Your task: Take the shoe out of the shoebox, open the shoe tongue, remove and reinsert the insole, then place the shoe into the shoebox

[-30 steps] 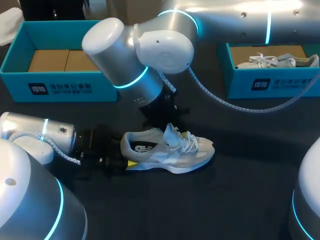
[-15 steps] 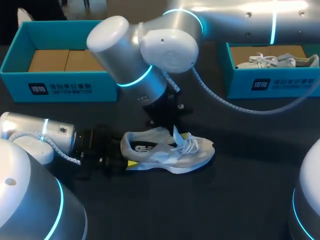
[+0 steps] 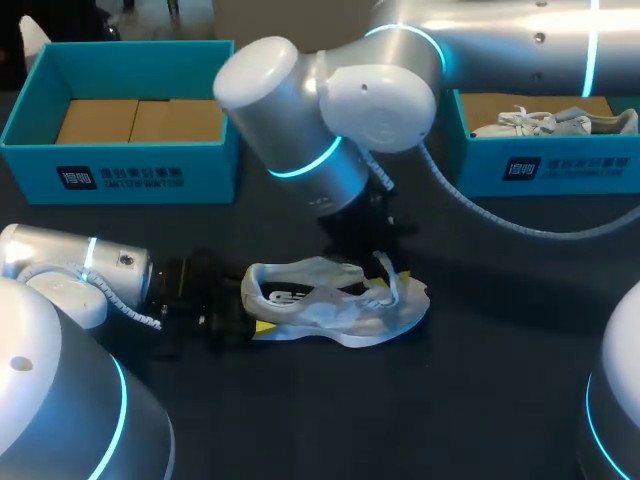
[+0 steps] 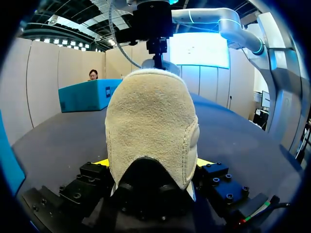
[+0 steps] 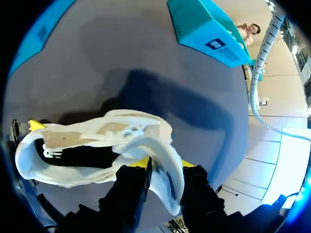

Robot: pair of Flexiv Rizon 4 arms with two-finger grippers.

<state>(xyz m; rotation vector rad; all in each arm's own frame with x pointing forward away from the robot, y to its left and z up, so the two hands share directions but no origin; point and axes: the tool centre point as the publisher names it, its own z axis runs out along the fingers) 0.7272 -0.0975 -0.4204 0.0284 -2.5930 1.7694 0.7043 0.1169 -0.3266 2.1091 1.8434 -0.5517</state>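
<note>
White mesh sneaker (image 3: pixel 335 312) is laid on the dark table (image 3: pixel 470 410), heel (image 4: pixel 150 116) clamped by the left hand (image 4: pixel 151 166), floppy tongue (image 5: pixel 163 148) pinched by the right hand (image 5: pixel 164 170); likely light and squashy, so best gripped at the stiffer heel.

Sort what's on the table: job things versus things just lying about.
Job: shoe, its tongue, left gripper shut on the heel, right gripper shut on the tongue, empty shoebox.
Lying about: second shoebox, other shoe inside it.
</note>
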